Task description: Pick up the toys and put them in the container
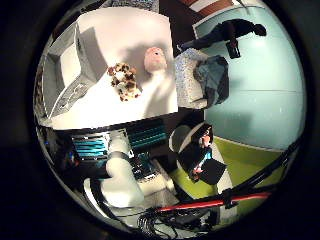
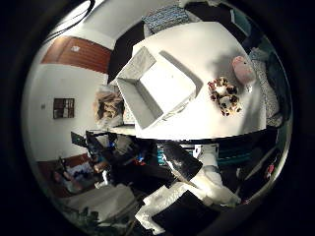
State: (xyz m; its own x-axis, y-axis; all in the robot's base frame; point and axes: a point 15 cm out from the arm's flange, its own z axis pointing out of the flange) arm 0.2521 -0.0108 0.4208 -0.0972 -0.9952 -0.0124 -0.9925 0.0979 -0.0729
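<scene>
A brown-and-white spotted plush toy [image 2: 224,96] lies on the white table [image 2: 206,44]. A pink plush toy [image 2: 242,69] sits close beside it, nearer the table's edge. Both lie outside the container [image 2: 152,88], an open white box with grey walls that stands a short way from them on the same table, with nothing showing in it. My hand [image 1: 122,175] hangs high above the table's near edge, well clear of everything. Its fingers [image 2: 179,162] look relaxed and hold nothing.
A light armchair [image 1: 192,80] with a dark cloth draped over it stands against the table's side by the pink toy. A patterned seat [image 2: 165,17] is at the far end. A light seat with a crumpled tan cloth on it stands beyond the container.
</scene>
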